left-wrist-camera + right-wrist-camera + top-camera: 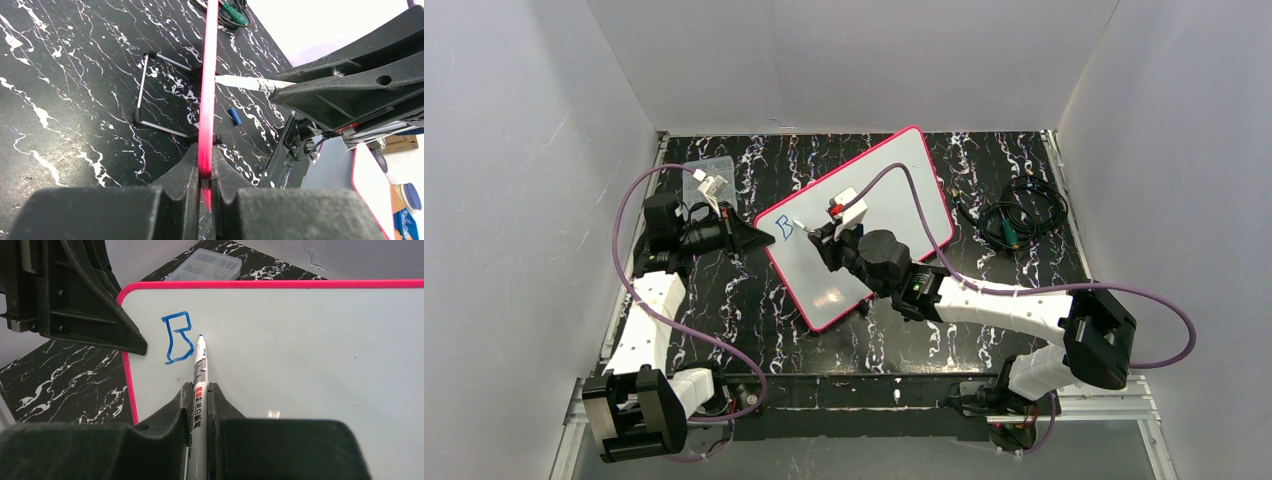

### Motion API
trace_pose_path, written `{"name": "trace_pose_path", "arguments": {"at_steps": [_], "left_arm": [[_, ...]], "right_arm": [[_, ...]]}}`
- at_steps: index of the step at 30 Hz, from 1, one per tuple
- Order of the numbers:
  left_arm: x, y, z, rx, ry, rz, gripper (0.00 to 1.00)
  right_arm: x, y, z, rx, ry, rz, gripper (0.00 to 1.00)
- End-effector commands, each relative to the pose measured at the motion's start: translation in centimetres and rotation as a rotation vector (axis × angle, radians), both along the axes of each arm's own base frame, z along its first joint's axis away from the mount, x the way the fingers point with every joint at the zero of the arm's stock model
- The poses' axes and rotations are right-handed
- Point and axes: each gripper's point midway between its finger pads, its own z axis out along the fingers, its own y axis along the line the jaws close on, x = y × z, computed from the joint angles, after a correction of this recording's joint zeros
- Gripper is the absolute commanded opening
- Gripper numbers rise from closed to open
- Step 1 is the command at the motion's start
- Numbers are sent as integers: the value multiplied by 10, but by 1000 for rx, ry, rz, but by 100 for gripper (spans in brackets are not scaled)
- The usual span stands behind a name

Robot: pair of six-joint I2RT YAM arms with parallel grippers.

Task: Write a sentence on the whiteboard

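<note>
The whiteboard [894, 190], white with a pink rim, stands tilted mid-table. Of the sentence, only a blue "B" [177, 337] shows near its upper left corner, small in the top view [786, 229]. My right gripper [200, 390] is shut on a white marker [200, 367], whose tip is just right of the "B", at or very near the board's surface. It is over the board's left part in the top view [817, 233]. My left gripper [204, 172] is shut on the board's pink rim [207, 100], at the left corner in the top view [764, 238].
A clear plastic compartment box [709, 175] lies at the back left. A coil of black cables [1024, 215] lies at the right. A wire stand [142, 92] props the board from behind, and a small blue cap [234, 115] lies on the table under it. White walls enclose the table.
</note>
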Motion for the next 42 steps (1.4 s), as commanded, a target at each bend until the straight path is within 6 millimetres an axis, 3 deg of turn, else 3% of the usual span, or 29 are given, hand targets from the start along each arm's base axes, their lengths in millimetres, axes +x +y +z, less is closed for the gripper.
{"name": "trace_pose_path", "arguments": {"at_steps": [1,7,13,31,42], "left_arm": [[-2,0,15,20,-82,-21,0],[-2,0,15,20,-82,-20,0],[-2,0,15,21,-84,-20,0],[-2,0,15,20,-82,-21,0],[-2,0,15,19,-82,-23,0]], "right_arm": [[7,-8,2,21,6,-51,1],[0,-13,-20,1,53,-40,1],[-4,-17,-26,1,72,-31,1],[7,-7,6,90,-2,-53,1],[12,-6,7,91,-14,-76,1]]}}
